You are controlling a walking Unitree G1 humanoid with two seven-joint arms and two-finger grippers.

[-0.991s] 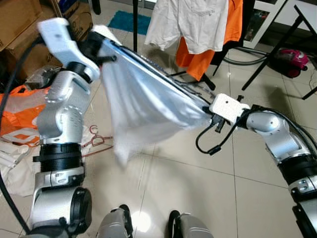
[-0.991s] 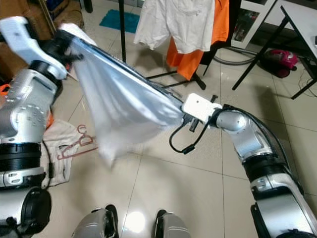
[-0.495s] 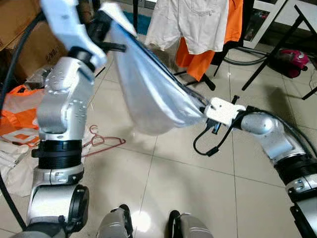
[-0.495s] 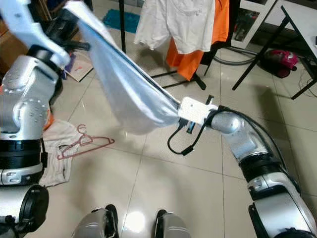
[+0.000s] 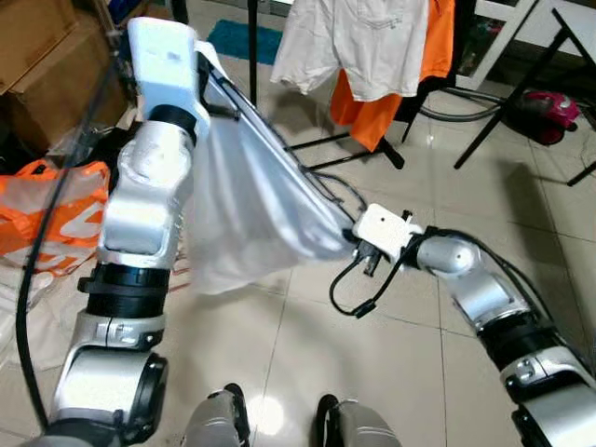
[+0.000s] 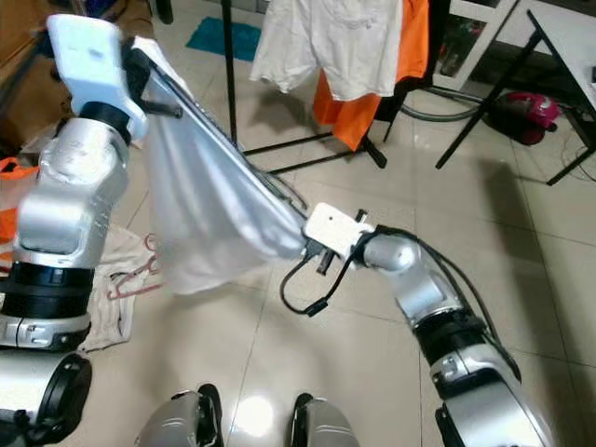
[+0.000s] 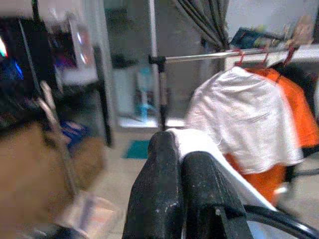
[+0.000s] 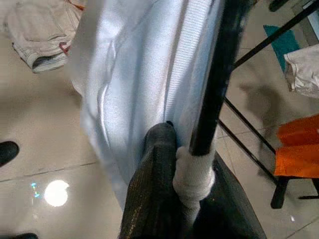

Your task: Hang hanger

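The hanger (image 5: 279,154) is up in the air between the robot's two arms, a black hanger running on a slant from high near the left shoulder down toward the middle of the floor, with a pale silvery garment (image 5: 247,219) draped over it and sagging below in a loose pouch. The left gripper (image 7: 182,194) is clamped on the upper end, its two black fingers pressed together over the white cloth there. The right gripper (image 8: 187,199) pinches the lower end, fingers closed on the black bar where it is wrapped in white, with the fabric bunched against them.

Beyond the raised end stands the clothes rack (image 7: 199,57), its metal rail already carrying a white shirt (image 5: 358,42) and an orange garment (image 5: 372,116) on their own hangers. On the tiles to the robot's left lie a pink hanger (image 6: 140,270) on a crumpled pale cloth, and an orange bag (image 5: 51,209) near some cardboard boxes (image 5: 51,56).

The trouble I'd expect is in the reach. I can't make out the hook, so it is hard to say it is turned toward the rail. The garment hangs slack and could slide off the sloping bar, or swing into the shirts already there. If either grip slips on cloth rather than bar, the whole thing drops.
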